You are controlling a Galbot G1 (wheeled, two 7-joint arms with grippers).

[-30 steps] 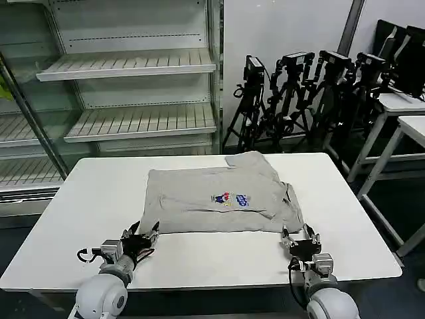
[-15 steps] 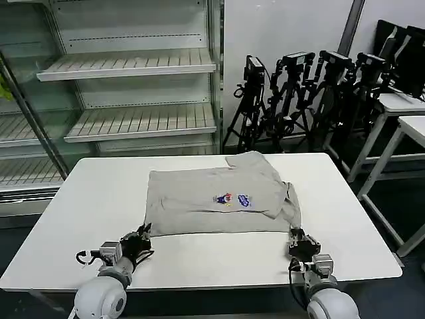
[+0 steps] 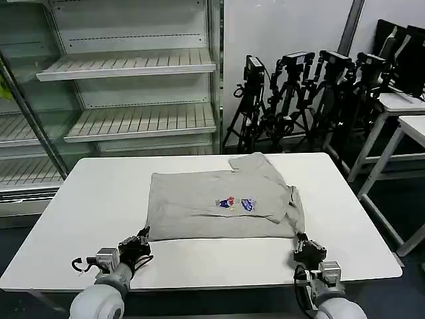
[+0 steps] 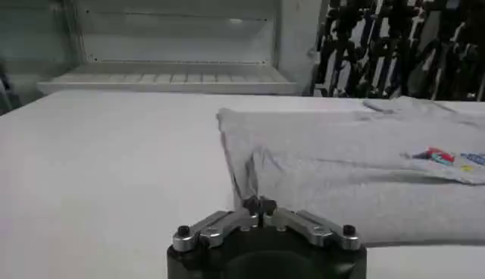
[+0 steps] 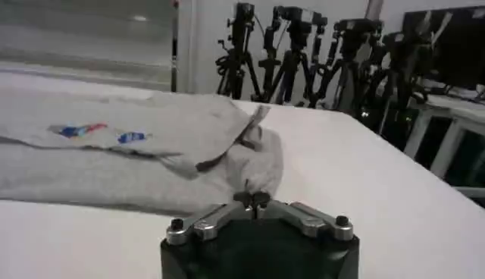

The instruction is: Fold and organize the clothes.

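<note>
Both grippers — left (image 3: 143, 237), right (image 3: 303, 246) — closed on the shirt's (image 3: 219, 203) near corners and drew back, dragging it slightly toward the counter's (image 3: 86, 199) near edge.

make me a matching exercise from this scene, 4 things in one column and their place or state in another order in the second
Things:
1. shirt
2. left gripper
3. right gripper
4. tripods

Place or state:
a. shut on the shirt's near right corner
b. standing on the floor behind the table
c. shut on the shirt's near left corner
d. lying flat on the white table, chest print up

Pairs: 1-d, 2-c, 3-a, 4-b
</note>
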